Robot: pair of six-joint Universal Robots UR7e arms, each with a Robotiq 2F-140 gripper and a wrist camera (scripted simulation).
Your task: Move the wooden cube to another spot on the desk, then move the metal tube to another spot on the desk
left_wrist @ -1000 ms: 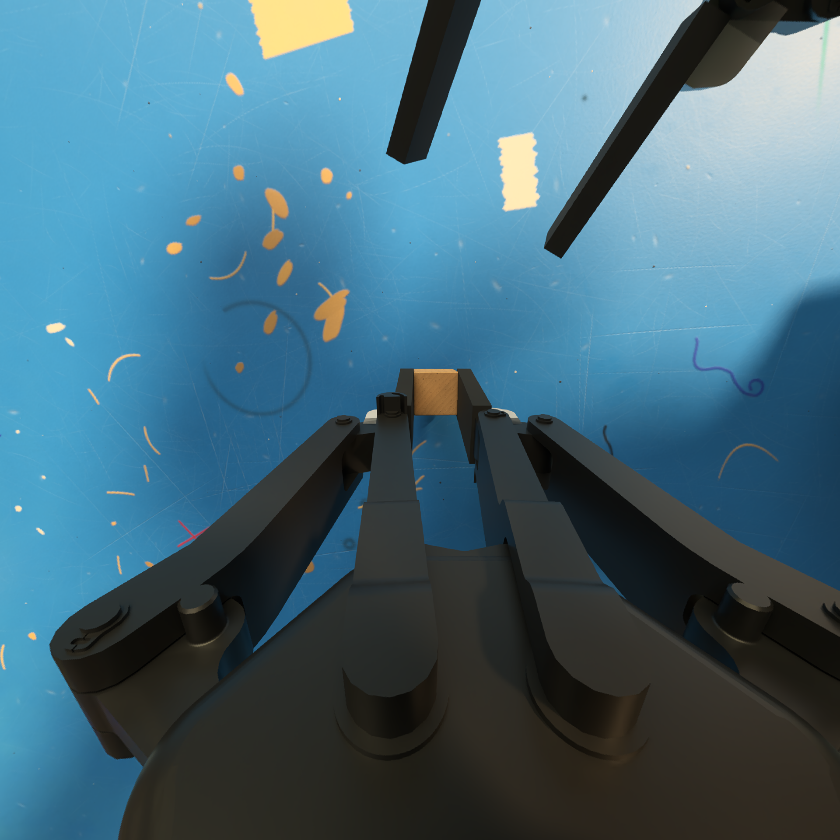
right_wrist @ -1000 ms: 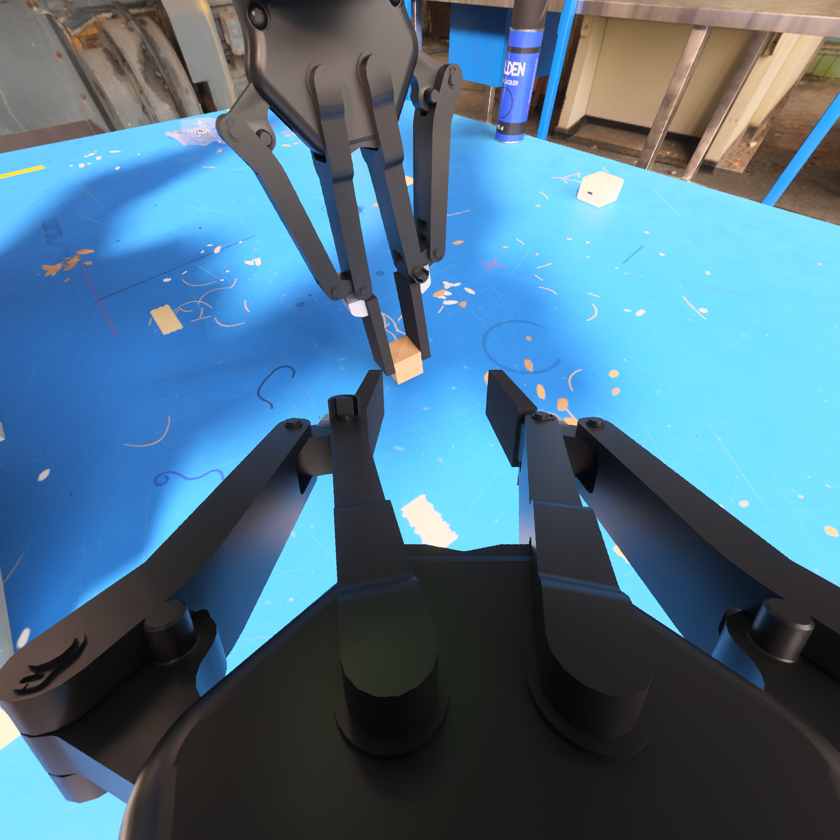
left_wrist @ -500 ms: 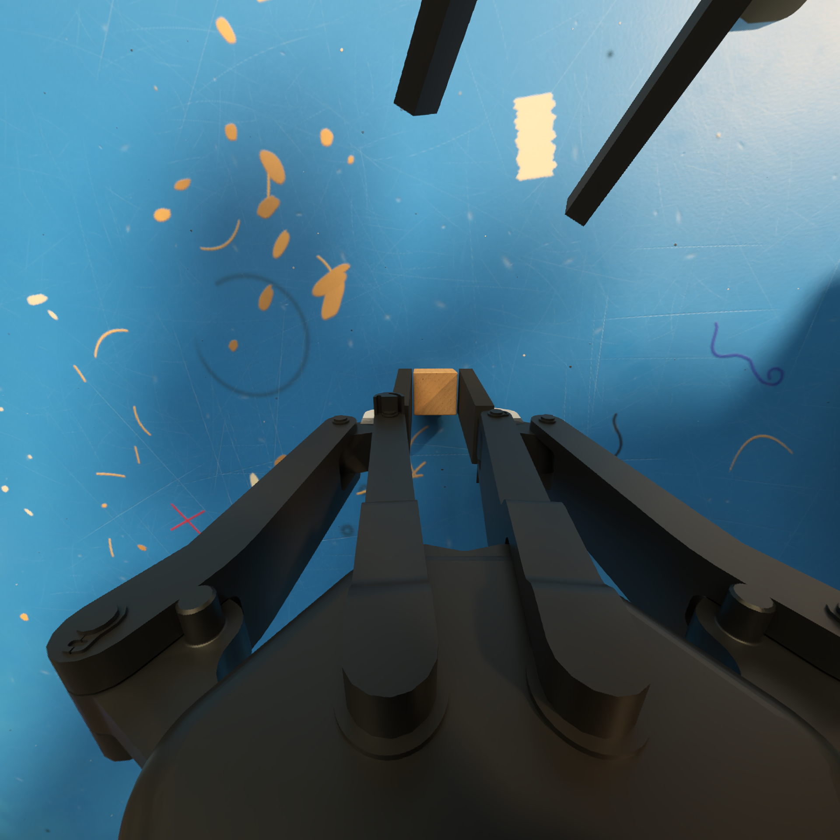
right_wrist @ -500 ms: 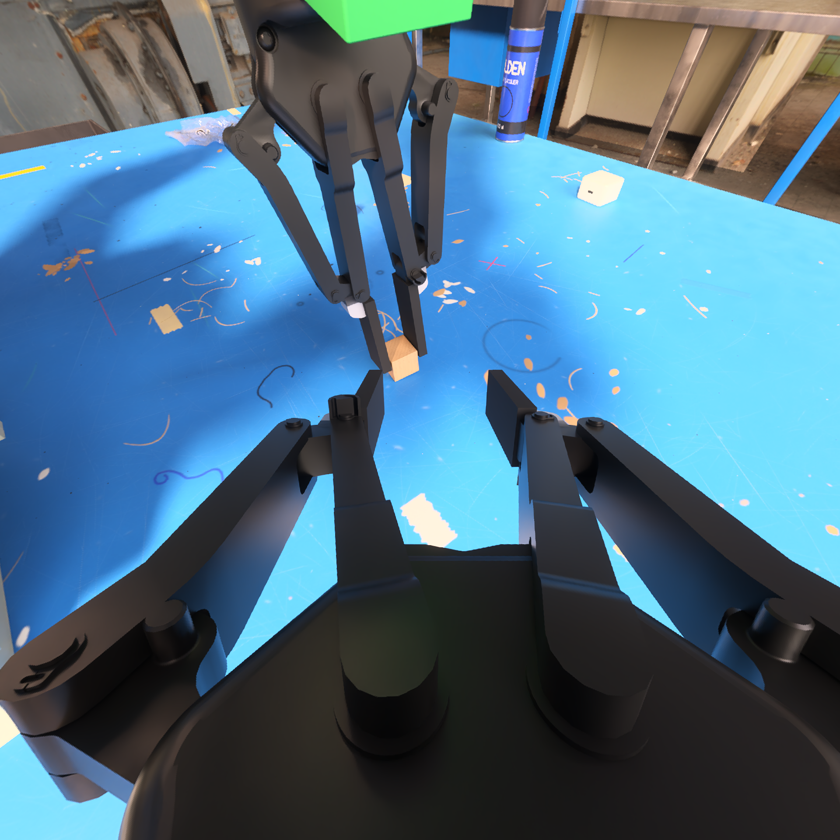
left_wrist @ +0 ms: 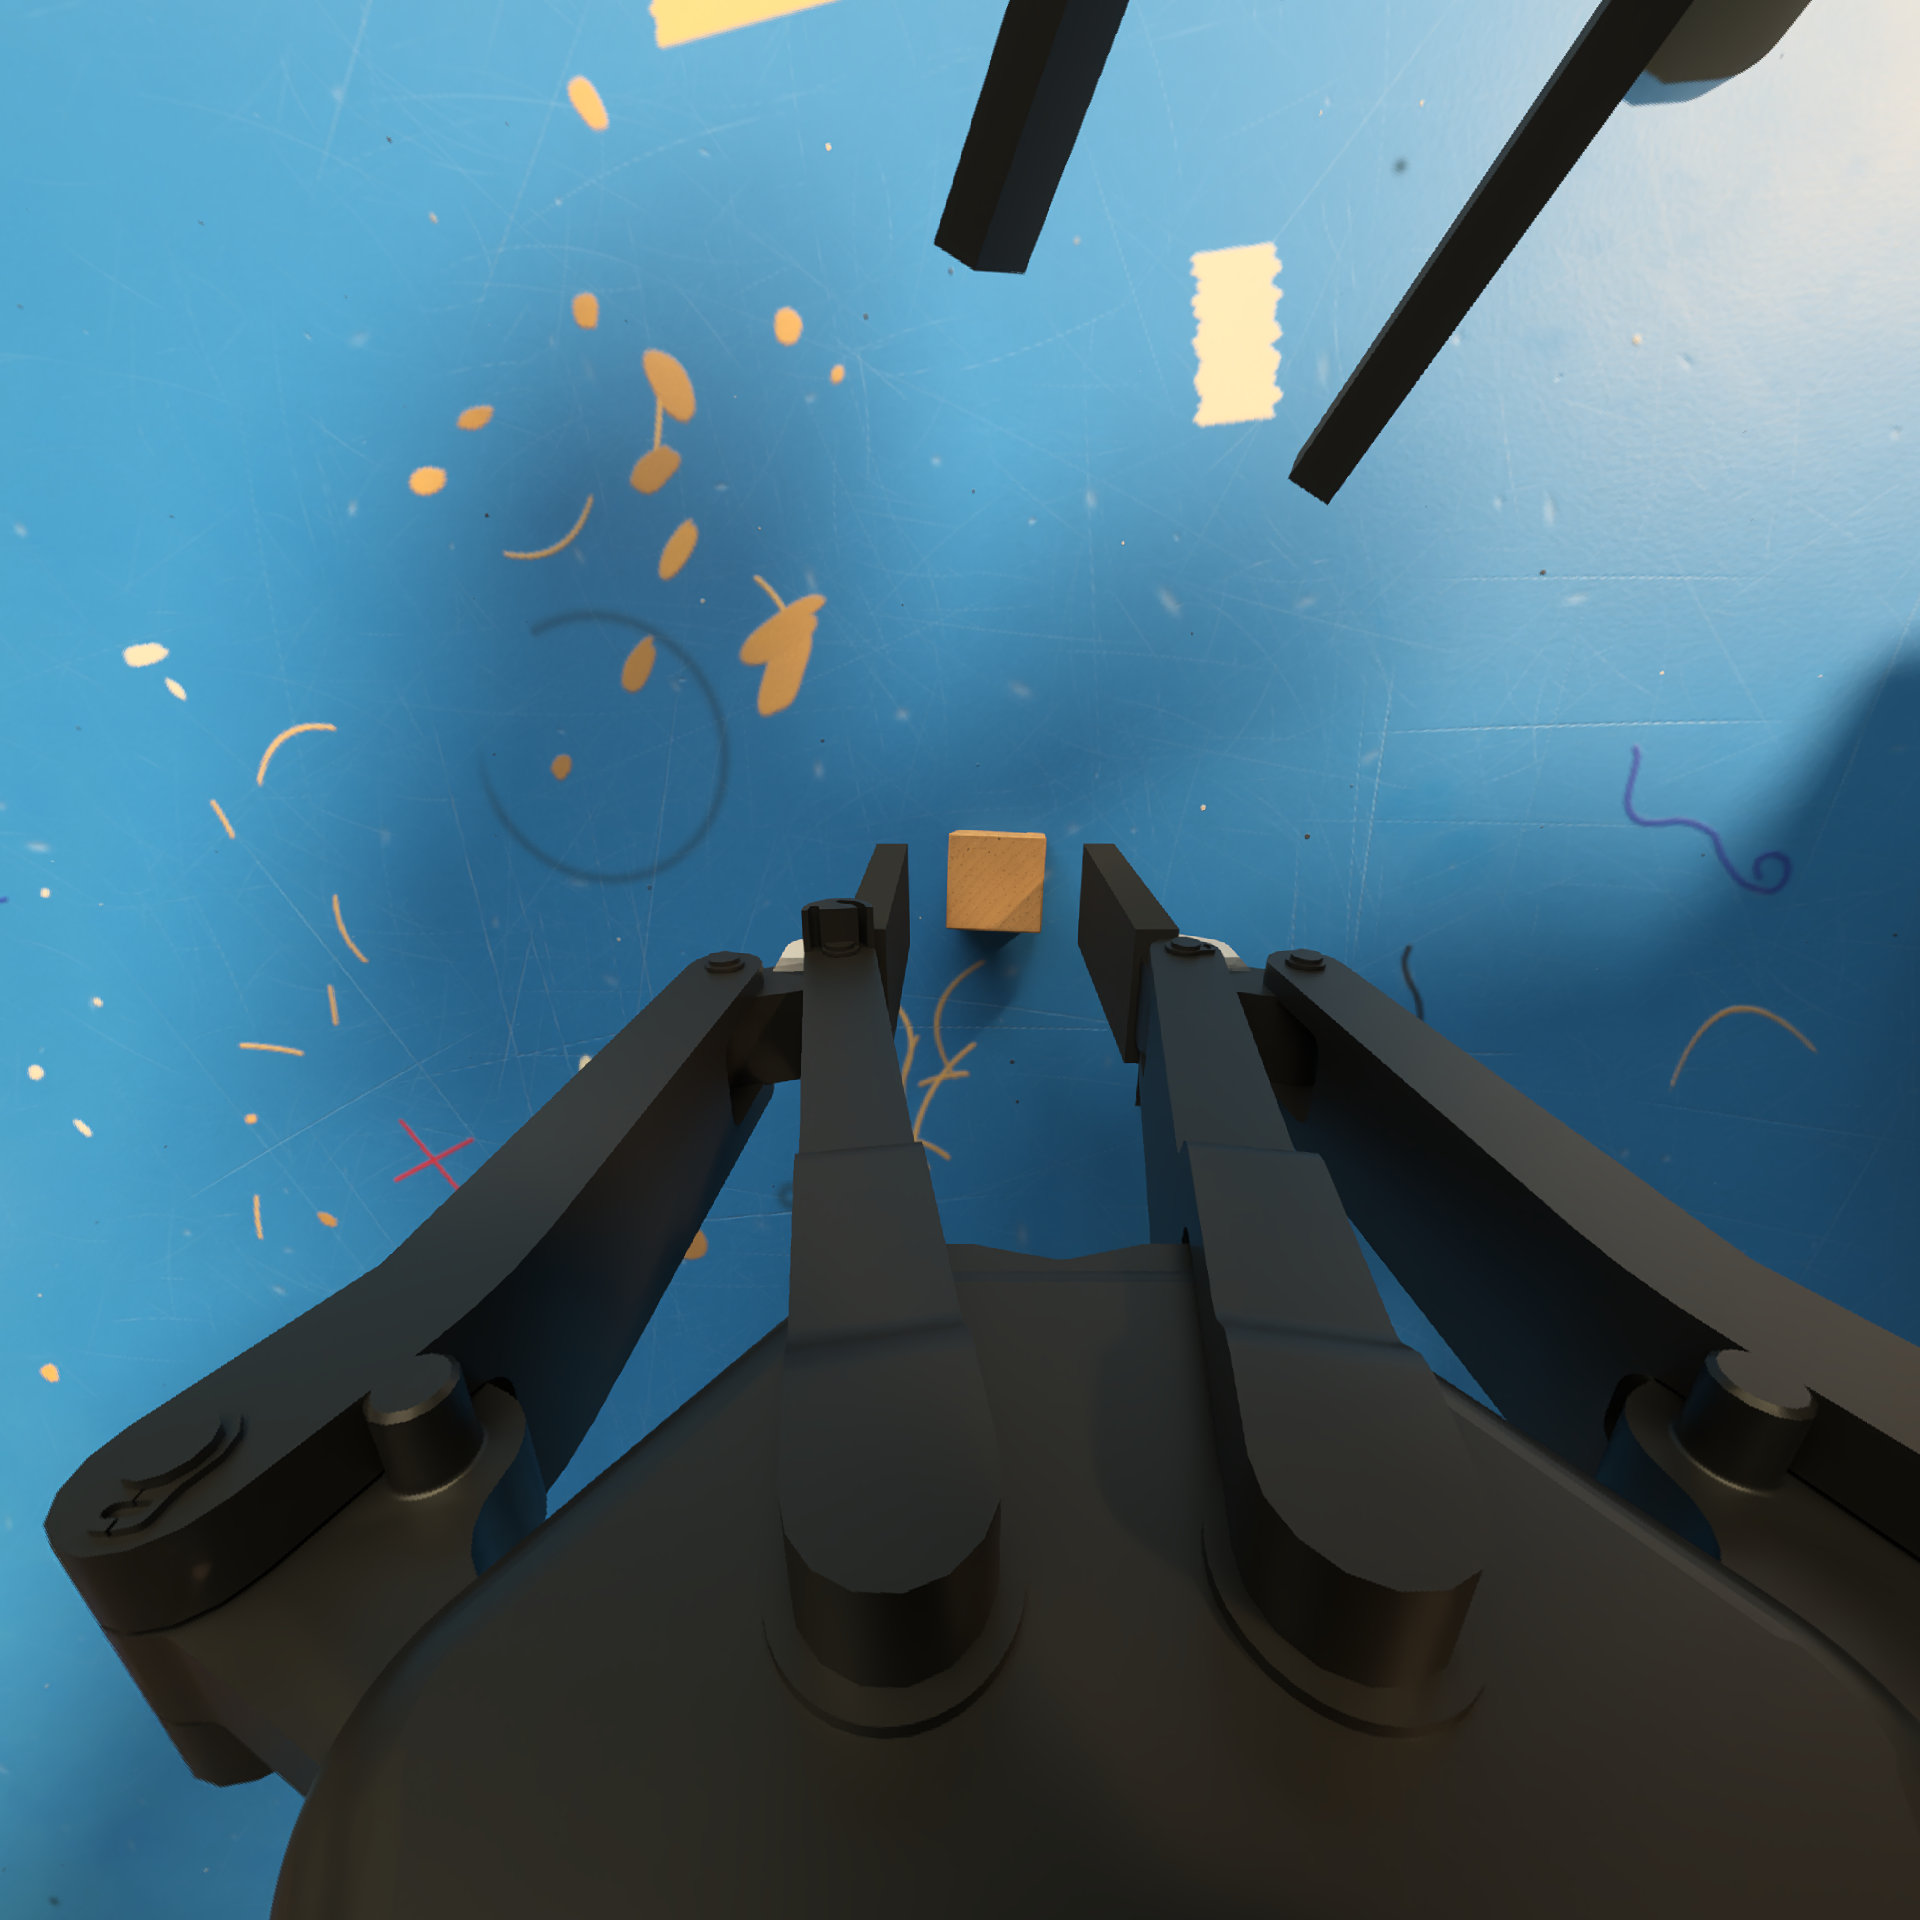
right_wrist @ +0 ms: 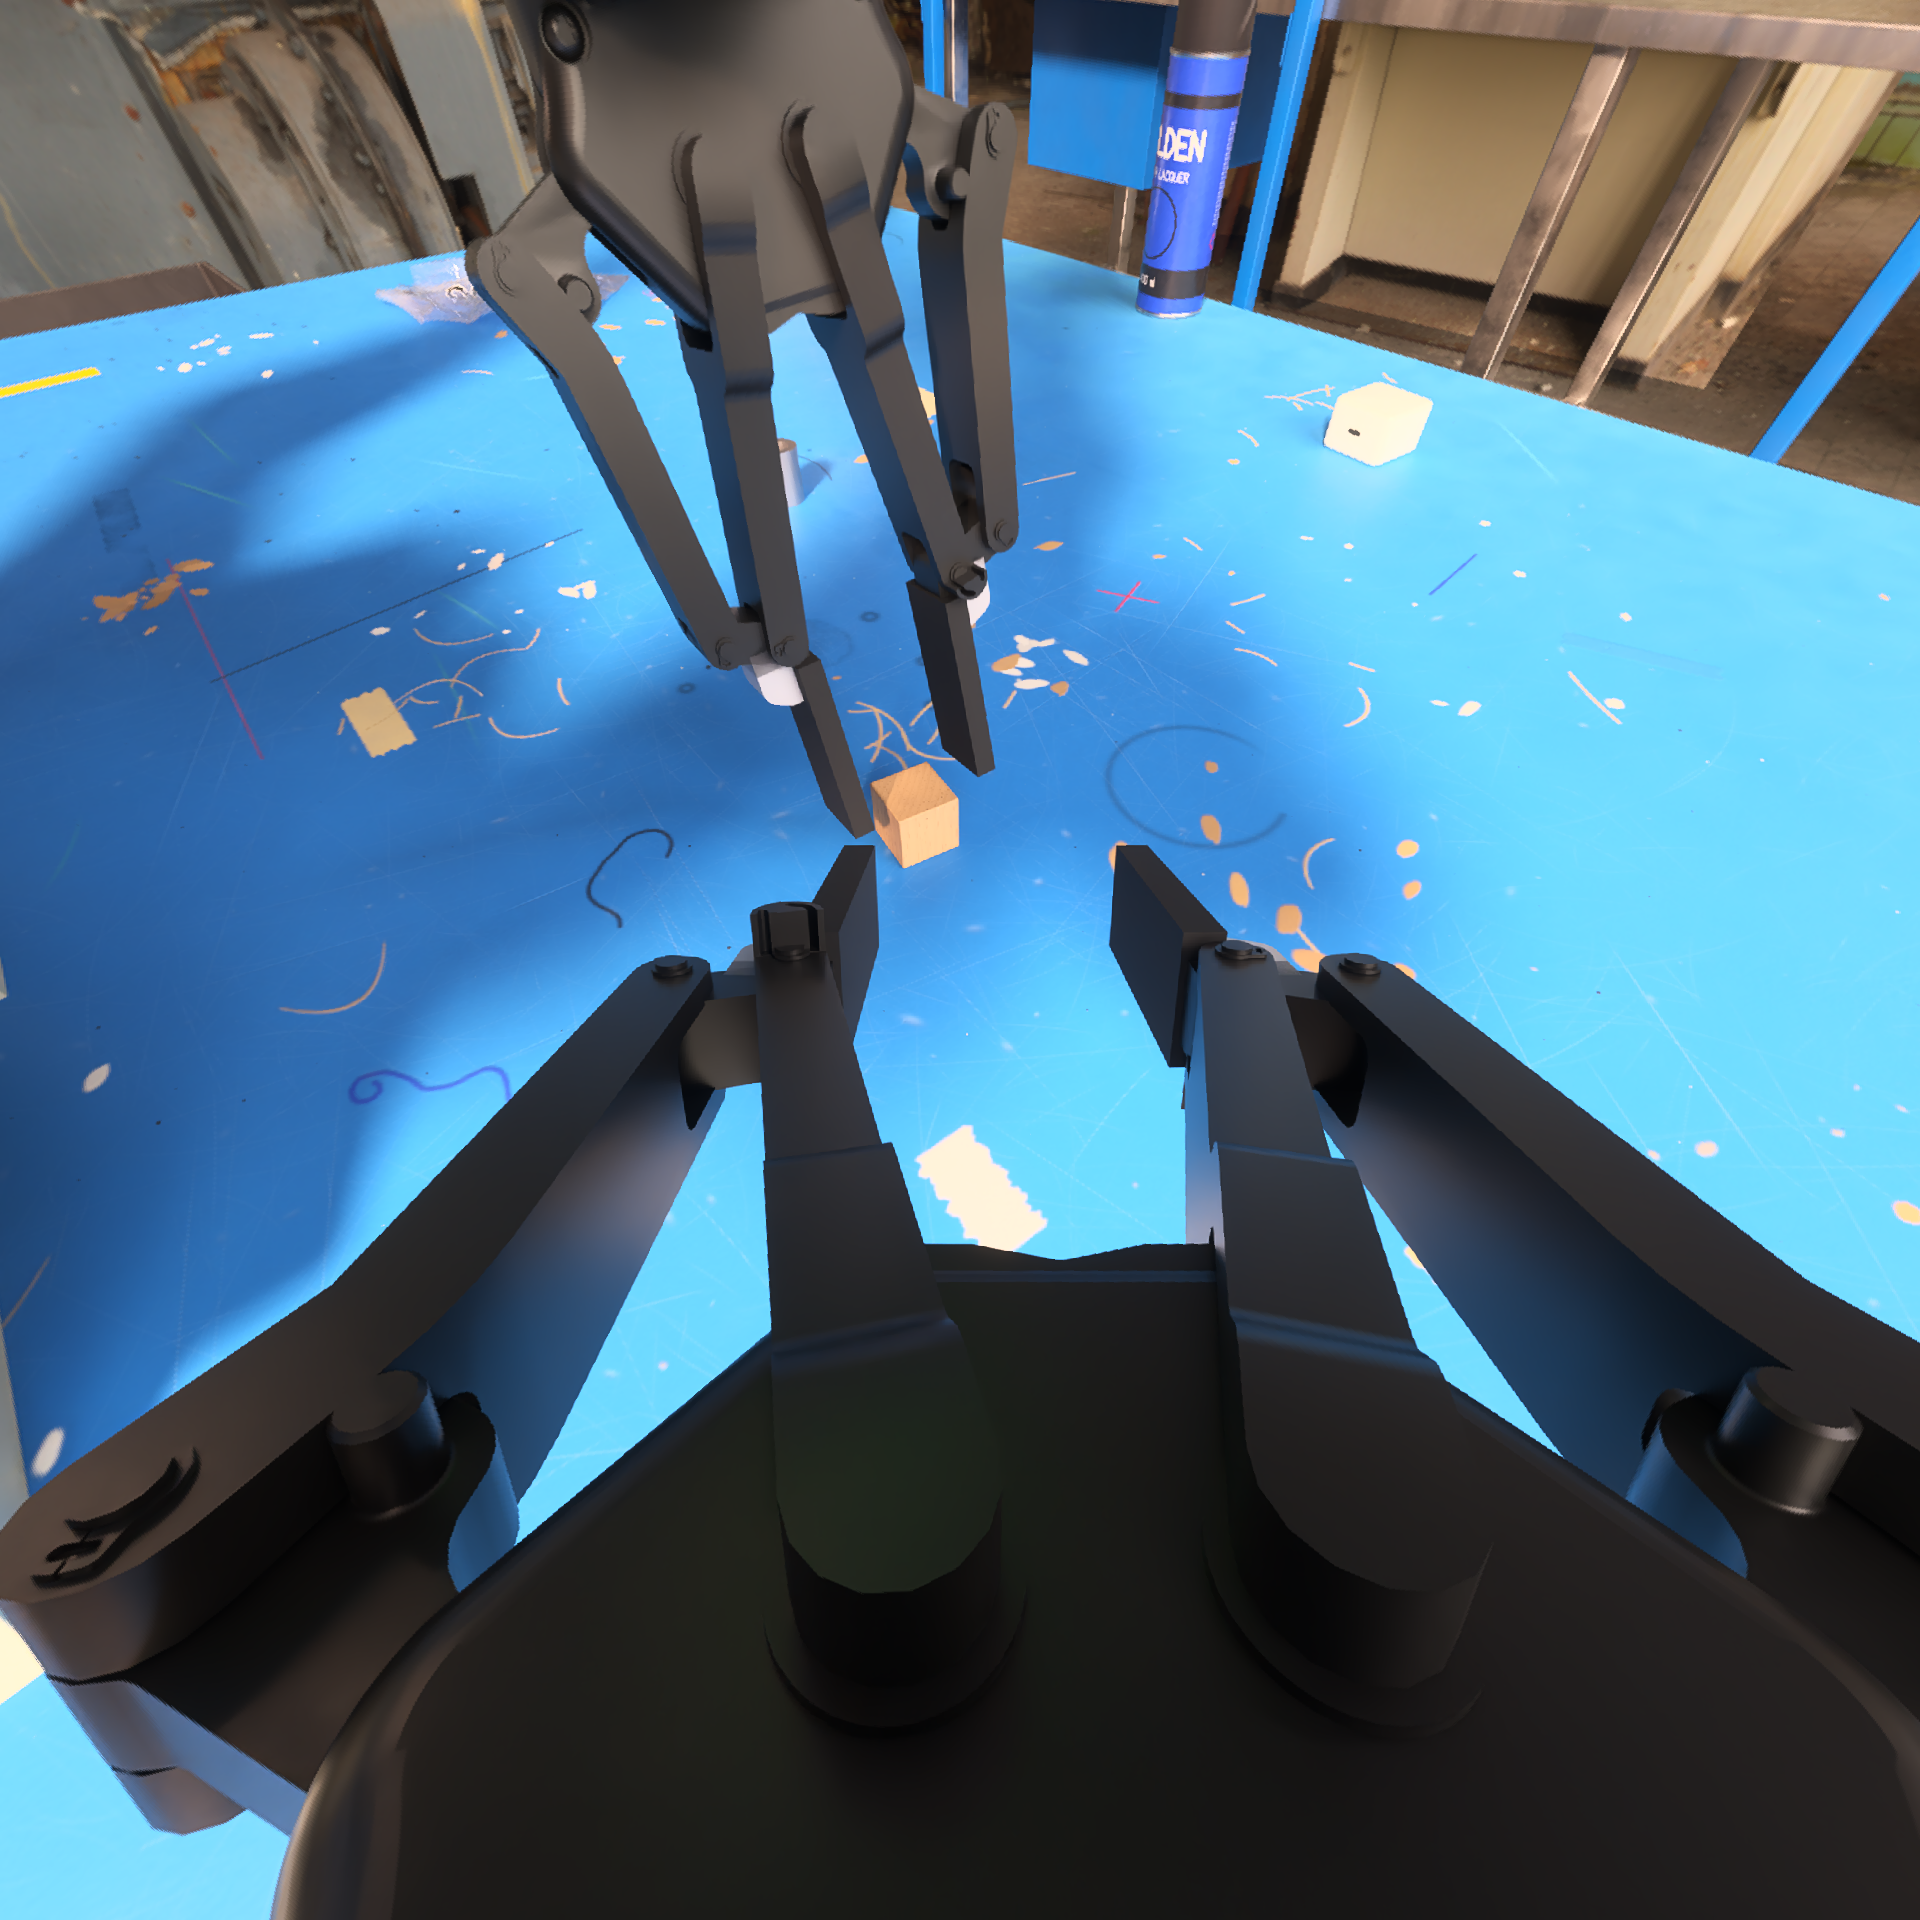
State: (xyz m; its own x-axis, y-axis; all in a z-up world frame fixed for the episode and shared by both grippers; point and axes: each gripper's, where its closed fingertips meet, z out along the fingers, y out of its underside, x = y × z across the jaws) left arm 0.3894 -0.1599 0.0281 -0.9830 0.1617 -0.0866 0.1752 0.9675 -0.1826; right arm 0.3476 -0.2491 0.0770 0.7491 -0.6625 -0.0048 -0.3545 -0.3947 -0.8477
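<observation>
Blue desk point(right_wrist: 1558, 831) marked with orange flecks and scribbles. White cube point(right_wrist: 1377, 421) near its far edge; blue spray can point(right_wrist: 1184, 177) stands beyond. Pale tape strip point(left_wrist: 1234, 335) lies flat.

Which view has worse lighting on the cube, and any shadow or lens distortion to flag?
Left wrist view: dimmer, the wooden cube sits in a broad soft shadow on the desk, between the open left gripper fingers. Right wrist view: brighter, cube sunlit, large arm shadows across the far-left desk; the open right gripper linkages splay wide, showing wide-angle stretch.
</observation>
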